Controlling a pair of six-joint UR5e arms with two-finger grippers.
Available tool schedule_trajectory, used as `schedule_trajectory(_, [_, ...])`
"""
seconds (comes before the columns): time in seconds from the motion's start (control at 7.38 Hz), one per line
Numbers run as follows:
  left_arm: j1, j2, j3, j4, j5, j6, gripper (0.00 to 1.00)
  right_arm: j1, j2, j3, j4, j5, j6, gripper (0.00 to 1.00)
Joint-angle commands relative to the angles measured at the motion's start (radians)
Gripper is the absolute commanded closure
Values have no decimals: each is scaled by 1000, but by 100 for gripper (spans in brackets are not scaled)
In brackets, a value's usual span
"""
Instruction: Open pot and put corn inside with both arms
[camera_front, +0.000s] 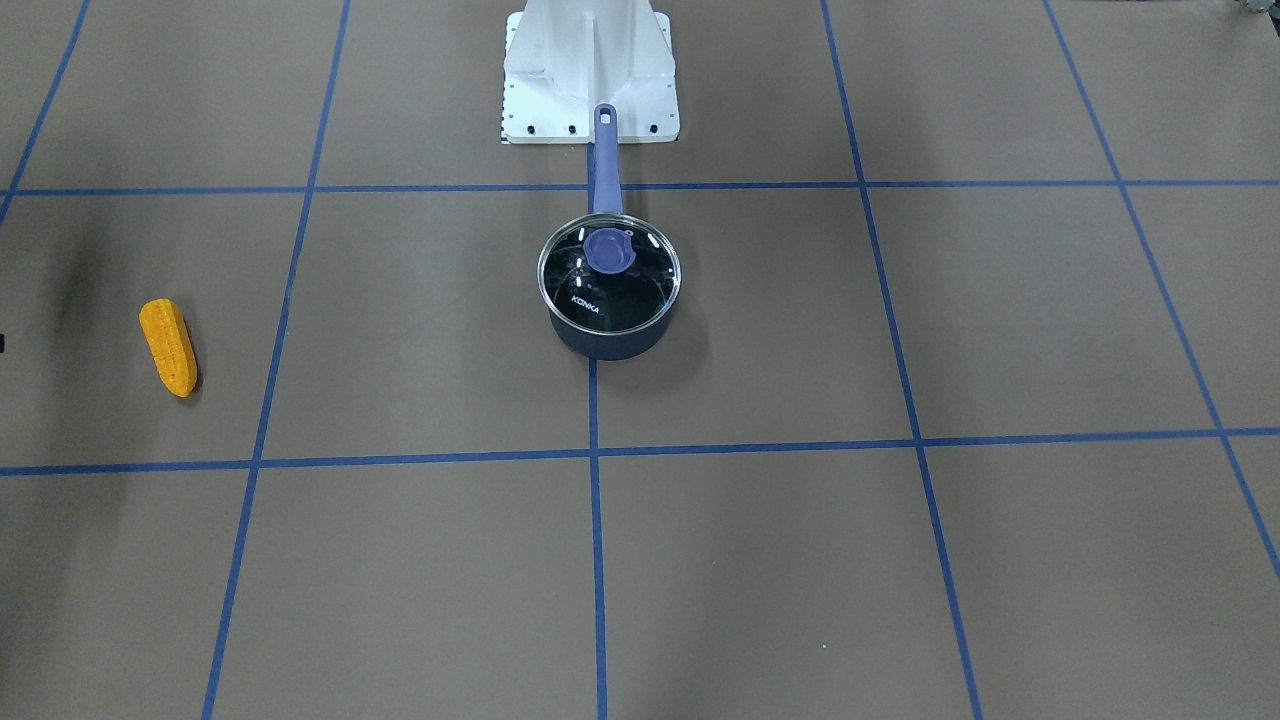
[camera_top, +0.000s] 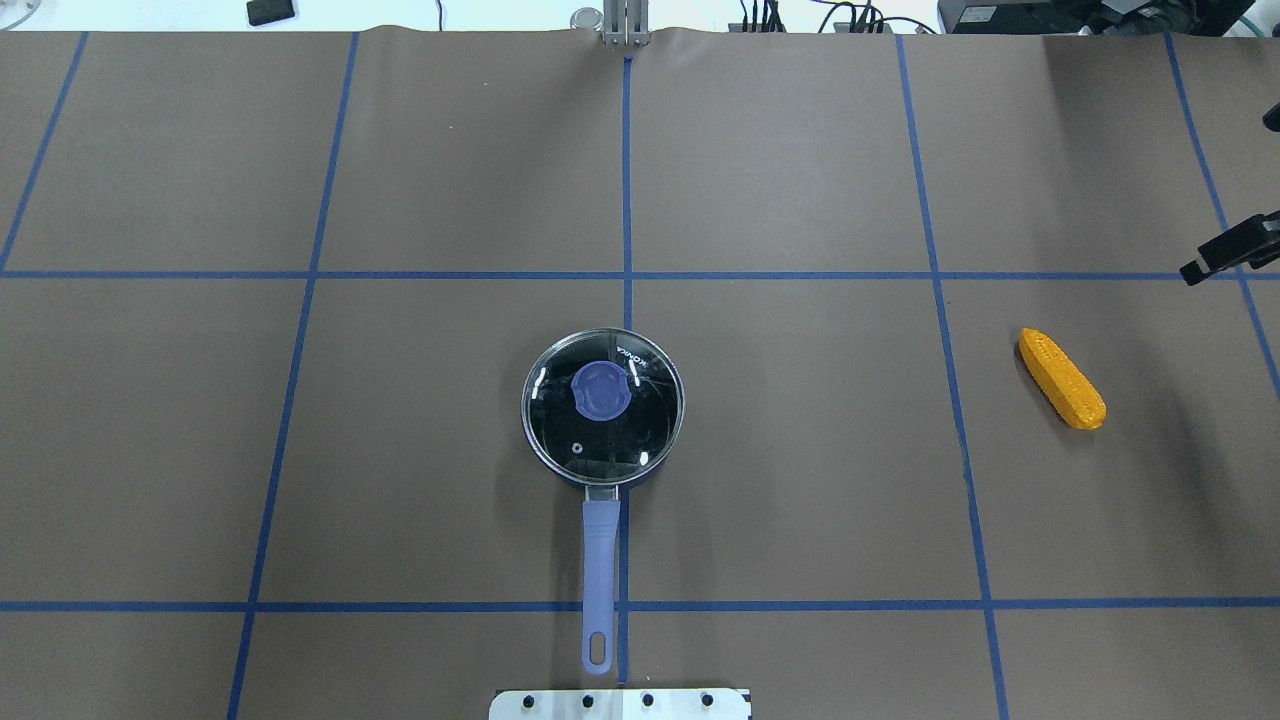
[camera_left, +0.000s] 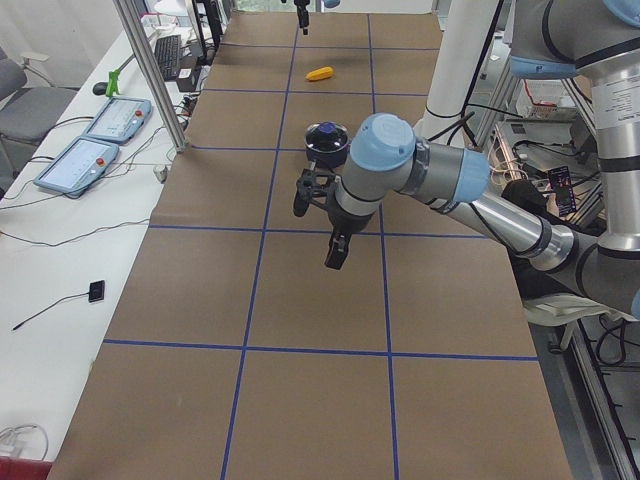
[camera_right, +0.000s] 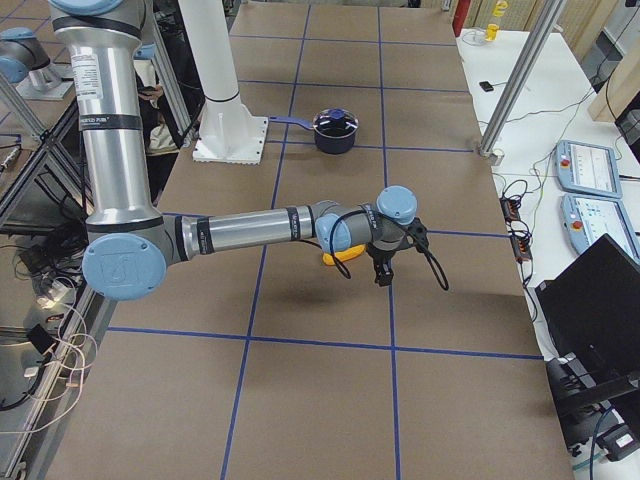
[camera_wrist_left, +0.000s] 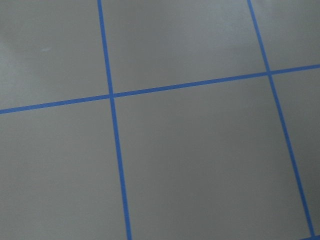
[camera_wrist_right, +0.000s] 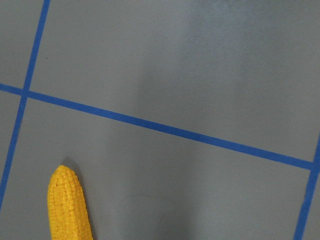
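The pot (camera_top: 603, 400) stands at the table's middle with its glass lid (camera_front: 610, 275) on and its handle (camera_top: 599, 570) pointing at the robot base. It also shows in the side views (camera_right: 335, 130) (camera_left: 325, 140). The corn (camera_top: 1062, 378) lies flat on the robot's right; it shows in the front view (camera_front: 168, 347) and the right wrist view (camera_wrist_right: 70, 205). My right gripper (camera_right: 383, 272) hovers just beyond the corn, empty; one finger (camera_top: 1225, 250) shows at the overhead edge, jaws apart. My left gripper (camera_left: 318, 235) hangs over bare table on the pot's left; it is open.
The white robot base plate (camera_front: 590, 70) sits right behind the pot handle. Blue tape lines grid the brown table (camera_top: 800, 450). A side bench with teach pendants (camera_left: 100, 120) and an aluminium post (camera_left: 150, 70) runs along the far table edge.
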Motion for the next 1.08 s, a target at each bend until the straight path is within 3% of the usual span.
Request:
schedule_trajectory(0.0, [145, -83, -75, 1, 3, -284, 2, -112, 3, 38, 37, -43, 73, 0])
schedule_trajectory(0.14, [202, -129, -82, 4, 5, -373, 2, -153, -6, 81, 37, -72, 109, 0])
schedule_trajectory(0.54, [366, -265, -94, 3, 40, -665, 2, -258, -21, 94, 40, -150, 115, 0])
schedule_trajectory(0.68, [421, -286, -108, 3, 93, -733, 2, -289, -20, 92, 40, -164, 141, 0])
schedule_trajectory(0.95, [483, -322, -111, 3, 107, -815, 2, -348, -15, 86, 92, -190, 199, 0])
